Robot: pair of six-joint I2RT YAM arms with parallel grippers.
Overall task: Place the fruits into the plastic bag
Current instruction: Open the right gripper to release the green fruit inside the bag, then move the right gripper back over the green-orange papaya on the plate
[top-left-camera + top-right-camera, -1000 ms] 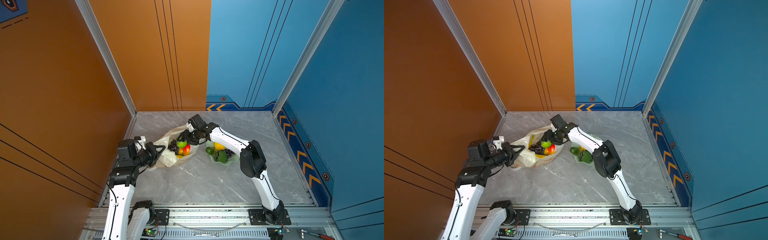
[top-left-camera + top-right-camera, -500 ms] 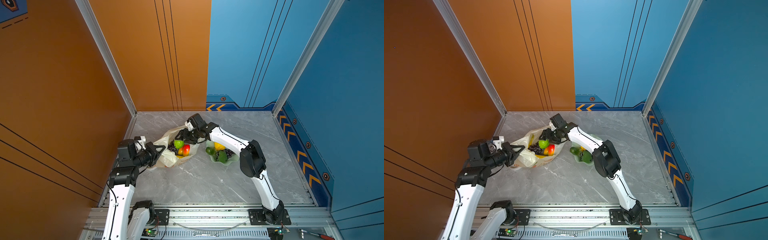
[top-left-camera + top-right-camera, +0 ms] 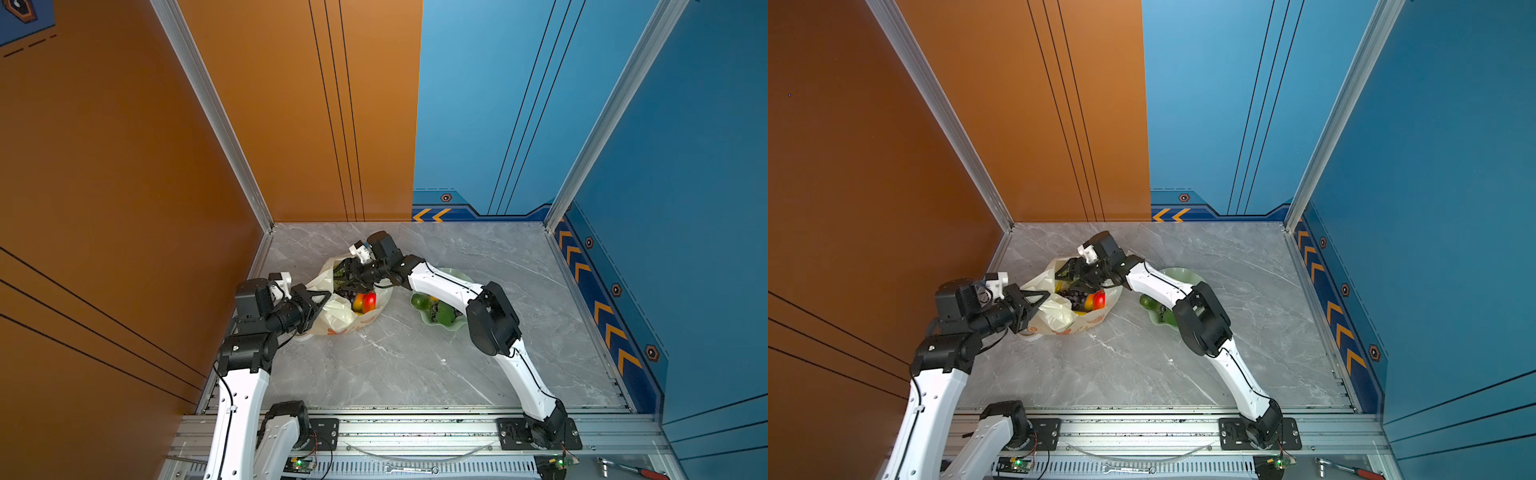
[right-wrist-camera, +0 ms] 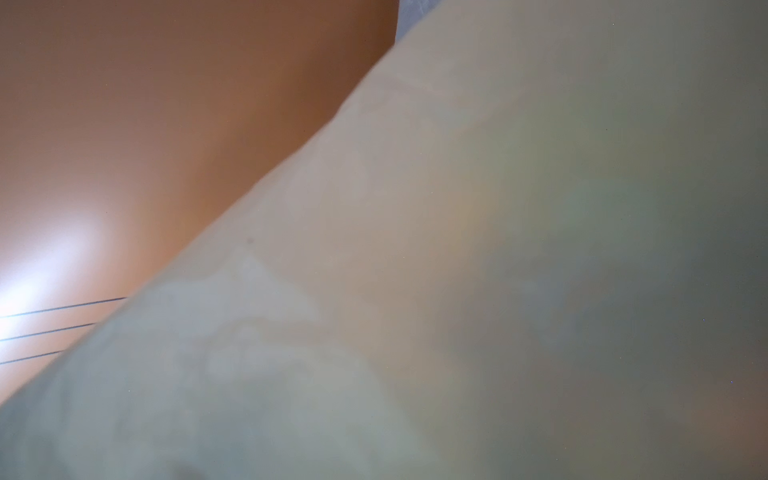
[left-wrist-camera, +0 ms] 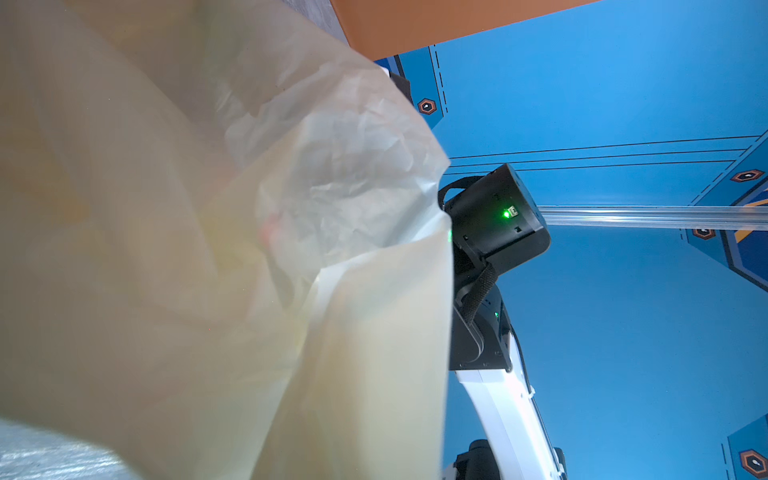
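A cream-white translucent plastic bag [image 3: 332, 318], printed with orange slices near its base, lies on a grey marble desk [image 3: 415, 365] veined in white. Inside it show a red-and-yellow mango [image 3: 366, 301] and dark purple grapes [image 3: 348, 296]. Deep green fruits [image 3: 444, 314] fill a pale green dish [image 3: 457, 274]. The left arm [image 3: 241, 399] and right arm [image 3: 440, 286] are white with black joints. Behind them, an orange wall [image 3: 291, 124] and a blue wall [image 3: 498, 104] carry thin dark lines, and a navy band [image 3: 461, 212] bears orange chevrons.
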